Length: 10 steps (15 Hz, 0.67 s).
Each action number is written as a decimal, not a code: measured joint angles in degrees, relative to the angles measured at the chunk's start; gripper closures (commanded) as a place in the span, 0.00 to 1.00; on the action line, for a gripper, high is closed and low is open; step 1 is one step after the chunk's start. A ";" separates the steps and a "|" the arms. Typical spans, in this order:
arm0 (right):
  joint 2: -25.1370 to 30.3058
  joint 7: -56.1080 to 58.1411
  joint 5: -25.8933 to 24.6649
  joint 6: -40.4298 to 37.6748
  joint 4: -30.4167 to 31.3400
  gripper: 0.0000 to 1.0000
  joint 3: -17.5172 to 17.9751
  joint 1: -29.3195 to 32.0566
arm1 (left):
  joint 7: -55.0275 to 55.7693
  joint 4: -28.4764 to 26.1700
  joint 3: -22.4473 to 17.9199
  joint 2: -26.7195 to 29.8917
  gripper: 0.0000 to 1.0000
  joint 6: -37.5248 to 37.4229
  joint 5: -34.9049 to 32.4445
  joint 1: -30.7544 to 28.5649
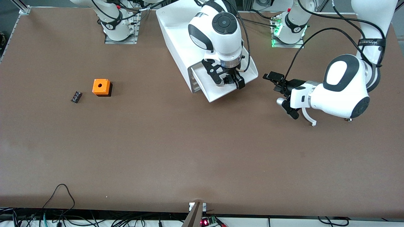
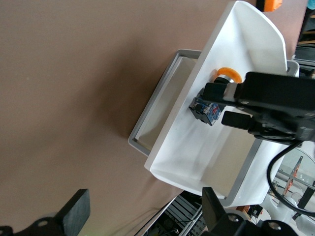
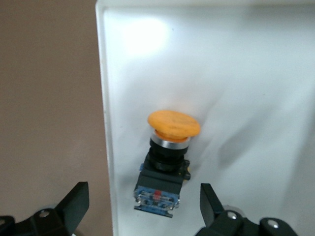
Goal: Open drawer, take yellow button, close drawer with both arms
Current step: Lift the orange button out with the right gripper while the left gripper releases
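The white cabinet point(image 1: 176, 37) stands between the arms' bases, and its top drawer point(image 1: 217, 96) is pulled out toward the front camera. The button point(image 3: 167, 152), with an orange cap and a black body, lies on its side in the drawer point(image 3: 236, 73), near the drawer's side wall. My right gripper point(image 1: 232, 80) hangs open just above it, one finger on each side point(image 3: 142, 201), not touching; it hides the button in the front view. My left gripper point(image 1: 276, 83) is open and empty over the table beside the drawer point(image 2: 197, 162), toward the left arm's end. It faces the button point(image 2: 216, 93).
An orange cube with a round hole point(image 1: 101, 87) and a small black part point(image 1: 76, 96) lie on the brown table toward the right arm's end. Cables hang along the table edge nearest the front camera.
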<state>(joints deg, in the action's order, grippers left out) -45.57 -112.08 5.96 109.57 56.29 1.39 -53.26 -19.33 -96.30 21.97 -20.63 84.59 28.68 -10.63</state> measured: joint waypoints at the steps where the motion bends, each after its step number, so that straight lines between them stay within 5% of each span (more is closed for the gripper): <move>1: -0.24 0.00 -0.37 -0.22 0.11 0.00 0.00 -0.29 | 1.67 0.85 0.06 0.00 0.00 -0.67 -0.82 0.07; 3: -0.53 0.00 -0.65 -1.22 0.21 0.08 0.00 -0.61 | 4.14 1.67 0.20 0.00 0.00 -1.34 -1.72 0.28; 6: -0.54 0.10 -0.66 -2.73 0.22 0.87 -0.09 -0.64 | 5.55 1.81 0.50 -0.01 0.00 -1.64 -2.03 0.45; 7: -0.53 0.23 -0.66 -2.95 0.21 1.00 -0.13 -0.64 | 6.07 1.94 0.60 -0.01 0.00 -1.65 -3.17 0.46; 10: -0.38 0.43 -0.67 -4.00 0.04 1.00 -0.25 -0.64 | 9.17 4.40 1.41 -0.01 0.00 -2.29 -10.29 1.03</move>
<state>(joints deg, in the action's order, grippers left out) -45.95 -111.65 5.29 105.57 56.33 1.14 -53.89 -10.16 -91.89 23.38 -20.65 82.30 18.38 -9.60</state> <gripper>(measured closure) 0.555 0.000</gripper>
